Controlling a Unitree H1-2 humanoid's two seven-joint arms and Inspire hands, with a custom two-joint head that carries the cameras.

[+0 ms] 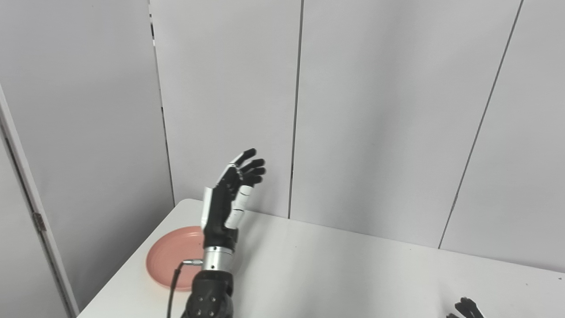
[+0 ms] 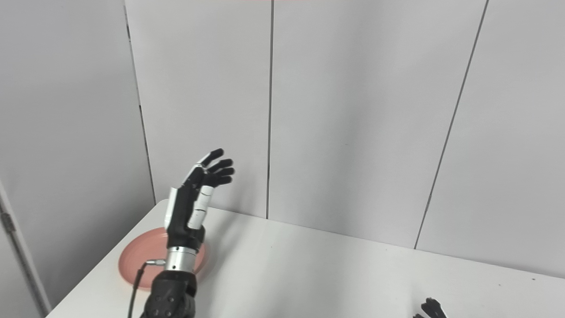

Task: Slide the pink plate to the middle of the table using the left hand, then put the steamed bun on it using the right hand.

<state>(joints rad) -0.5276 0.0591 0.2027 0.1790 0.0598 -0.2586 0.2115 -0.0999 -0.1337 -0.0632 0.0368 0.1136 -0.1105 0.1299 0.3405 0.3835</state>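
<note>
One pink plate (image 1: 170, 258) lies flat near the far left corner of the white surface (image 1: 335, 269), close to its left edge, so it is not yet in the middle where the task wants it. The left robot hand (image 1: 229, 198) is raised above the plate's right part, with the palm turned to the side and the fingers spread and pointing up. It holds nothing and does not touch the plate. I think it stands this way because it is only coming over the plate and must go down before it can press and slide it to the right. The arm hides part of the plate's right rim. Of the right robot hand (image 2: 430, 308), only some dark fingertips show at the near edge on the right, so I cannot tell if it is open or closed. It probably waits there for its turn. The steamed bun is not visible in either view.
</note>
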